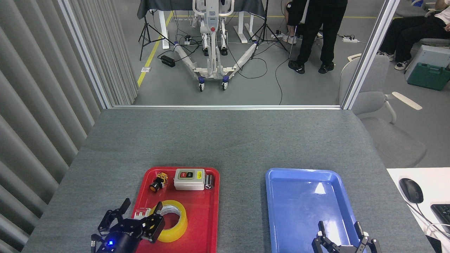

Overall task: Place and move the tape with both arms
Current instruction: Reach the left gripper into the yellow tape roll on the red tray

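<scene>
The tape (178,221), a yellow translucent roll with a whitish core, lies flat in the near half of the red tray (201,225). My left gripper (135,218) hangs open at the tray's near left corner, its right fingers overlapping the roll's left rim and its left finger out over the table. At the bottom edge, over the near end of the blue tray (305,196), my right gripper (340,237) stands open with nothing between its fingers.
In the red tray lie a grey switch box (189,179), a small black-and-orange push button (157,182) and a white breaker (141,213). A white desk with a mouse (411,190) stands at the right. A person's legs (318,35) and a chair (379,102) are beyond the table.
</scene>
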### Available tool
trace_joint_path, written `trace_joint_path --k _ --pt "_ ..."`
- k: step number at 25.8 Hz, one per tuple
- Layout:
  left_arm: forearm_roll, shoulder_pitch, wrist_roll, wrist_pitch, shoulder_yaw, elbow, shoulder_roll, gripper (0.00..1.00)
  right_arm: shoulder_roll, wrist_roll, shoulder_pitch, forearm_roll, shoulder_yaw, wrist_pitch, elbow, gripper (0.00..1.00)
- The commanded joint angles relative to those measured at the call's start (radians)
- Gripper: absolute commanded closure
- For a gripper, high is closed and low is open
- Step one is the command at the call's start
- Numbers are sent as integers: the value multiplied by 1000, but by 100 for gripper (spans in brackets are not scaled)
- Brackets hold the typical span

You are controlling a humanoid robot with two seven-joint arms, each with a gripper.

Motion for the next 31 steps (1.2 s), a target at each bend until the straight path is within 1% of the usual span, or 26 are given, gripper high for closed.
trace_joint_path --k 1,3,4,6,7,9,13,14,16,18,21,23,26,29,31 --pt "10 -87 -365 -6 -3 -1 9 0 0 1 -1 0 0 -1 0 0" --pt "12 -153 -571 -7 -4 -1 12 0 -2 1 -3 -2 0 -1 0 0" --pt "14 -183 -655 -7 -9 1 15 0 -2 1 -3 -3 0 -1 0 0" --pt "14 -225 -776 -10 -24 1 34 0 -11 1 -4 -5 0 4 0 0" --pt "14 -241 -806 -15 -33 1 44 0 -13 1 -4 -5 0 5 0 0" --pt "14 -281 -823 -18 -55 2 50 0 -14 1 -6 -5 0 7 0 0" --pt "14 -324 -836 -24 -95 19 54 0 -14 3 -4 -6 0 -1 0 0" --pt "15 -330 -846 -33 -109 19 63 0 -14 3 -4 -6 0 -3 0 0" --pt "18 -369 -867 -105 -149 34 118 0 -16 4 -4 -6 0 -3 0 0" --pt "21 -426 -872 -196 -196 94 138 0 -16 4 -4 -6 2 -3 0 0" --pt "21 -498 -878 -319 -225 217 129 0 -17 13 -4 -8 2 -1 0 0" --pt "20 -528 -896 -357 -224 283 121 0 -19 46 -6 -8 2 -3 2 0" --pt "20 -556 -935 -360 -224 343 112 0 -17 99 -6 -8 3 -4 2 0" --pt "18 -573 -951 -360 -225 418 106 0 -17 104 -6 -8 3 -4 2 0" --pt "17 -574 -956 -360 -225 467 87 0 -16 104 -6 -8 3 -4 2 0"
